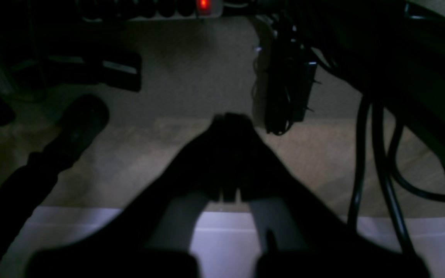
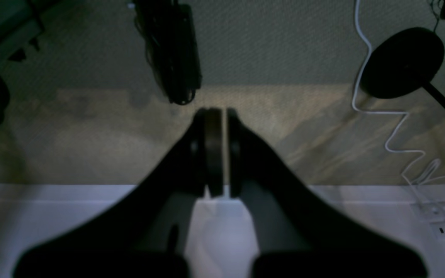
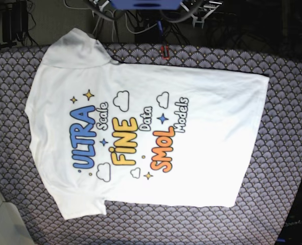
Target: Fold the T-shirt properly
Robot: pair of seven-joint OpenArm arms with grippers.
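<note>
Table (image 3: 288,127) with a grey-purple fan-pattern cover fills the base view. T-shirt (image 3: 140,132) lies spread flat on it, printed side up, turned sideways: collar end and both sleeves toward the left of that view, hem toward the right. 1 sleeve reaches the top left and hangs past the table's far edge, the other sits at the bottom left. Cloth looks smooth, no fold in it, only slight wrinkles near the sleeves.

Neither arm shows in the base view, so the shirt is well apart from both sets of fingers; nothing touches it.

Print on the white cloth: blue "ULTRA", yellow "FINE", orange "SMOL", with small white outlined words "Scale", "Data", "Models" between them, 4 clouds, several yellow and blue stars.

Left gripper (image 1: 228,119), dark and blurry in the left wrist view, hangs over a floor (image 1: 191,77) with cables (image 1: 365,154), a power strip with 1 red light (image 1: 204,4) and a white ledge at the bottom. Its jaws are pressed together, holding nothing.

Right gripper (image 2: 216,148) in the right wrist view is likewise closed, pads nearly meeting, nothing between them. Below it are the floor, a round black lamp base (image 2: 402,61) and a white cord (image 2: 384,112). No shirt appears in either wrist view.
</note>
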